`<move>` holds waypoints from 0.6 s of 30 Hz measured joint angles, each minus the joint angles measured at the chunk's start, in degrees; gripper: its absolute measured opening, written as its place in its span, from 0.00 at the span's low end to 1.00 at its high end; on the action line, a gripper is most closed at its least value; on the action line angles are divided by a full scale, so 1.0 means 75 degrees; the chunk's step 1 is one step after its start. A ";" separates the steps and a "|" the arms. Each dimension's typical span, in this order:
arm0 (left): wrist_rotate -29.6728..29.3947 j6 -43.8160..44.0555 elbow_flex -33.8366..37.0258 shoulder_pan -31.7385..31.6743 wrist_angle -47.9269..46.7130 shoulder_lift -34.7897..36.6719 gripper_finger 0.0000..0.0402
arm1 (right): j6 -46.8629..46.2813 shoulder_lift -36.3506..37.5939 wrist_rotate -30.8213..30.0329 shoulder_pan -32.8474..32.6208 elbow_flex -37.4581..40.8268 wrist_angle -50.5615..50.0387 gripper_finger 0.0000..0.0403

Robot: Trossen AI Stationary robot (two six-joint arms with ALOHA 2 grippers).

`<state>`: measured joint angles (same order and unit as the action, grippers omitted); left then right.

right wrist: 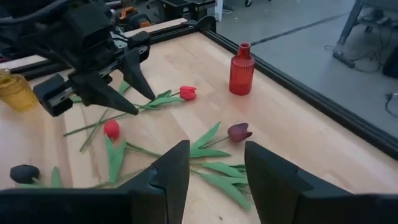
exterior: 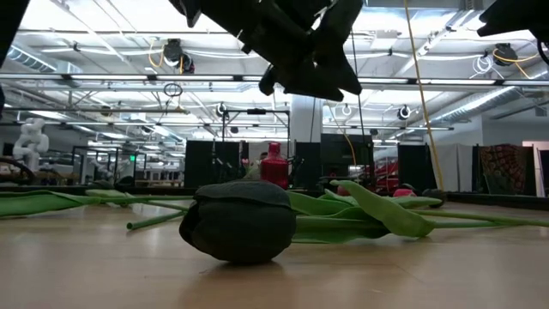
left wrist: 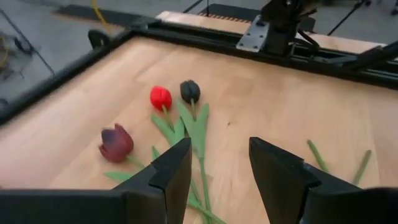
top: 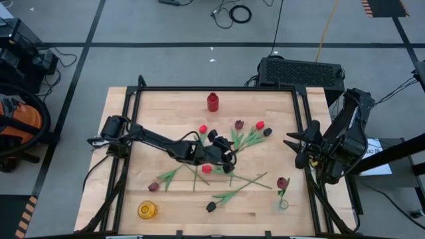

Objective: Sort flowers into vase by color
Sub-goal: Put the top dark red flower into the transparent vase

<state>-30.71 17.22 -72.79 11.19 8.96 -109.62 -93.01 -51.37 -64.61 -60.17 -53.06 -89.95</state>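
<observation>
Red flowers [top: 203, 130] lie unsorted on the tabletop [top: 265, 199]; left hand [top: 229, 151] hovers open, empty, apparently selecting. Next: descend onto one stem.

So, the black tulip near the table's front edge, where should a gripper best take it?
Grip the black tulip on its thin green stem, just behind the head, coming straight down. It lies flat, stem running toward the table's middle, with bare wood on both sides for open fingers. The bulbous head looks harder to pinch.

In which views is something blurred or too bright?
Low view: the ceiling lights glare, and the black tulip head up close looks soft. Left wrist view: the maroon tulip is slightly smeared. High view: evenly lit, no glare.
</observation>
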 joint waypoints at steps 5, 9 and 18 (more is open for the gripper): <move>0.0581 0.0864 0.0009 -0.0244 -0.0096 -0.0431 0.42 | 0.0321 -0.0006 -0.0054 0.0117 0.0000 0.0022 0.36; 0.1227 0.1265 -0.0025 -0.0446 -0.0019 -0.0906 0.42 | 0.0302 -0.0009 -0.0043 0.0231 0.0000 0.0187 0.36; 0.1684 0.2494 -0.0558 -0.0710 -0.0574 -0.1584 0.42 | 0.0468 -0.0026 0.0001 0.0322 0.0000 0.0240 0.36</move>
<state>-18.08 35.93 -76.98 5.87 4.66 -121.50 -89.50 -51.57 -64.60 -57.76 -53.06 -88.15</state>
